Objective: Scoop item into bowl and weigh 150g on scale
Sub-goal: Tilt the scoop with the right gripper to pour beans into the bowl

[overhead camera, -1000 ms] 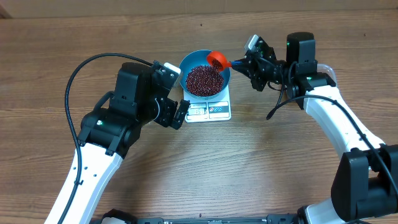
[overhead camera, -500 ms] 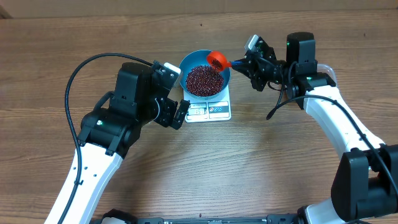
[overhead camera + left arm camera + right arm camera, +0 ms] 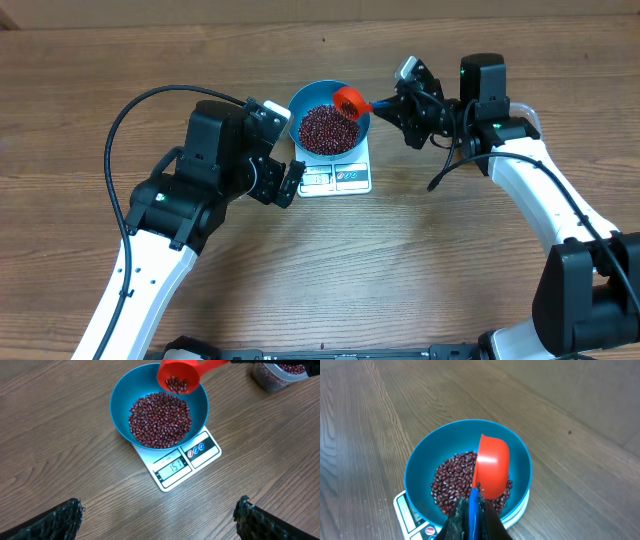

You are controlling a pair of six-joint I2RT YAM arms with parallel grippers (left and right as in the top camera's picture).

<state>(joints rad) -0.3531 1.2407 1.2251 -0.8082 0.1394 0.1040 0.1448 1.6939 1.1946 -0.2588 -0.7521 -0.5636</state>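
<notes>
Bowl (image 3: pixel 119 401) sat on the scale (image 3: pixel 202 451), near the middle of the table, overhanging the platform on most sides; the display and label panels showed at the edge nearest the left arm. The beans (image 3: pixel 160 419) lay in a loose heap across the bowl's floor, well below the rim. The scale's display appeared to read 151, though the digits were small; if read rightly, the target weight was met or a hair over. The right gripper (image 3: pixel 472 510) was clamped tight on the blue handle of the orange-red scoop (image 3: pixel 177 377); the scoop hung over the far side of the bowl, tilted mouth-down toward the heap, with a few beans left inside it. The left gripper (image 3: pixel 157 519) stood with its fingers spread wide, holding nothing, hovering high beside the scale on the display side and touching neither scale nor bowl. The clear tub (image 3: pixel 280 371) with more beans showed at the edge of the left wrist view, well apart from the scale. Judgement: scooping and filling looked essentially finished; what remained seemed to be stopping the pour so the last beans did not push the weight higher, lifting the scoop away, and perhaps confirming the reading once the bowl settled.
</notes>
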